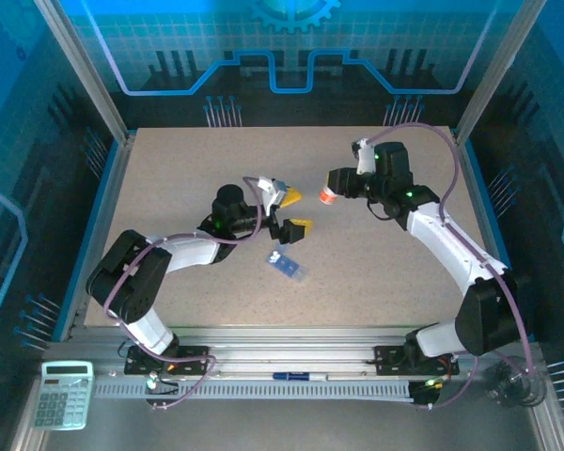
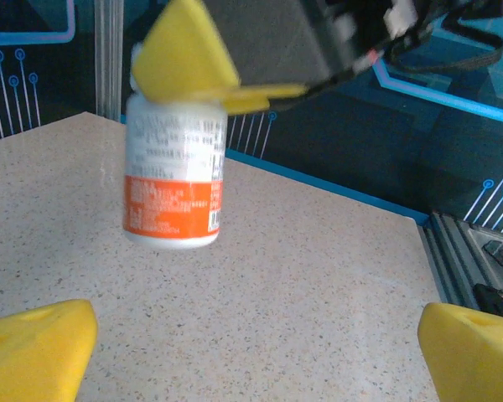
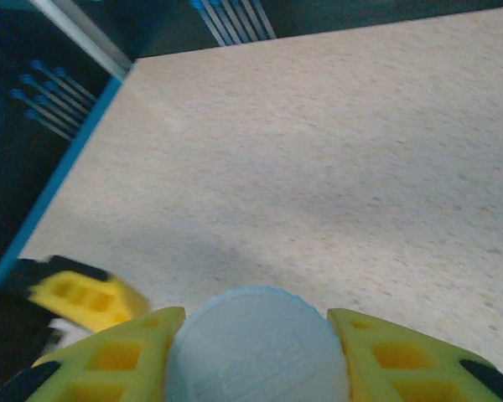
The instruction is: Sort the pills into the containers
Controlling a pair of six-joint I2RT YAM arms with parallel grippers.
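Observation:
The translucent blue pill box (image 1: 289,266), the container, lies flat on the table near the middle. My right gripper (image 1: 335,191) is shut on a small orange bottle (image 1: 327,198) and holds it above the table. In the right wrist view the bottle's white cap (image 3: 256,347) sits between the yellow fingers (image 3: 109,360). My left gripper (image 1: 293,211) stands open just left of the bottle, with nothing in it. In the left wrist view the bottle (image 2: 174,180) hangs ahead of the wide-apart left fingertips (image 2: 33,347). The pills are out of view.
The table's blue-edged far border (image 2: 318,180) and metal frame posts (image 1: 85,70) ring the speckled tabletop (image 1: 179,160). A calculator (image 1: 63,395) and a pen (image 1: 296,376) lie on the near rail, off the table.

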